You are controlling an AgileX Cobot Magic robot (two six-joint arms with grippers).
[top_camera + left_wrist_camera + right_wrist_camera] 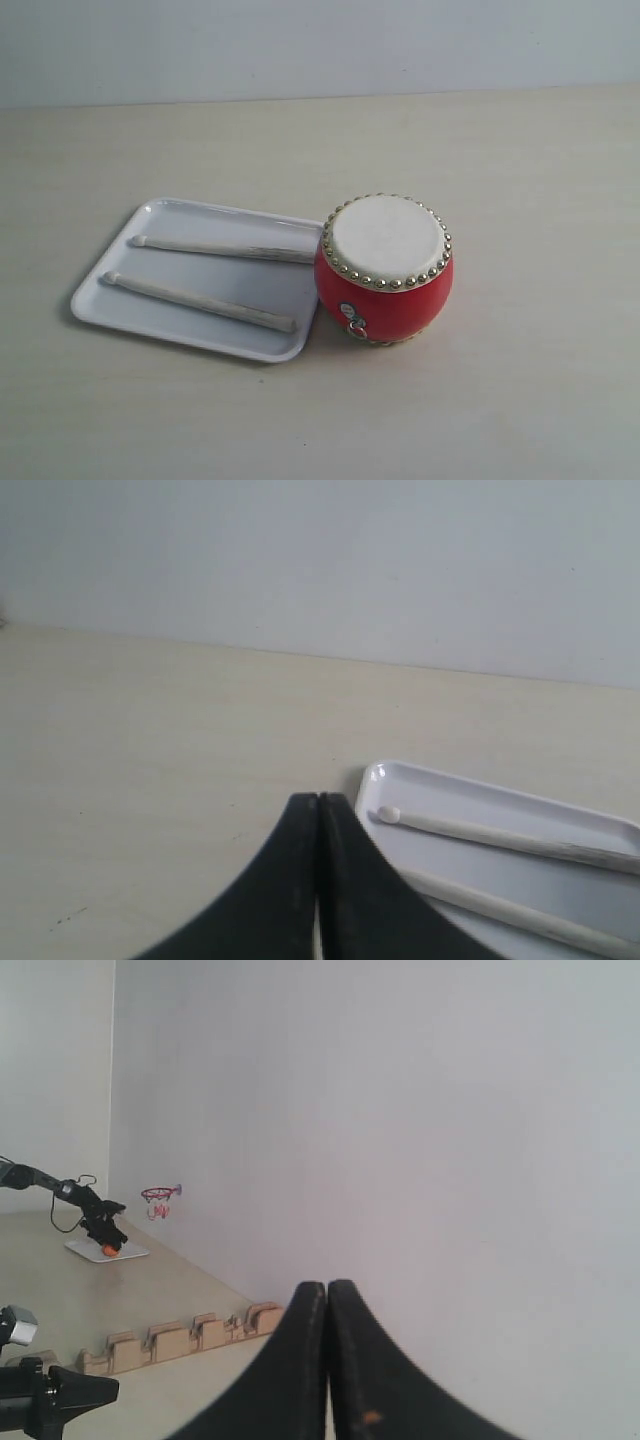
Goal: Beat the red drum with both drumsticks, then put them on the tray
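Note:
The red drum (385,270) with its cream skin and gold studs stands upright at mid-table, touching the right edge of the white tray (120,300). Two pale drumsticks lie on the tray, one farther back (222,248) and one nearer (200,302). Neither gripper shows in the exterior view. In the left wrist view my left gripper (318,800) is shut and empty, just off a corner of the tray (372,777), with a drumstick's rounded tip (389,815) close by. My right gripper (327,1287) is shut and empty, facing a white wall.
The pale table (520,160) stretches around the drum and tray, with a white wall behind. The right wrist view shows a row of wooden blocks (180,1340), a black arm over a white pad (100,1230), and a small red hoop (160,1196).

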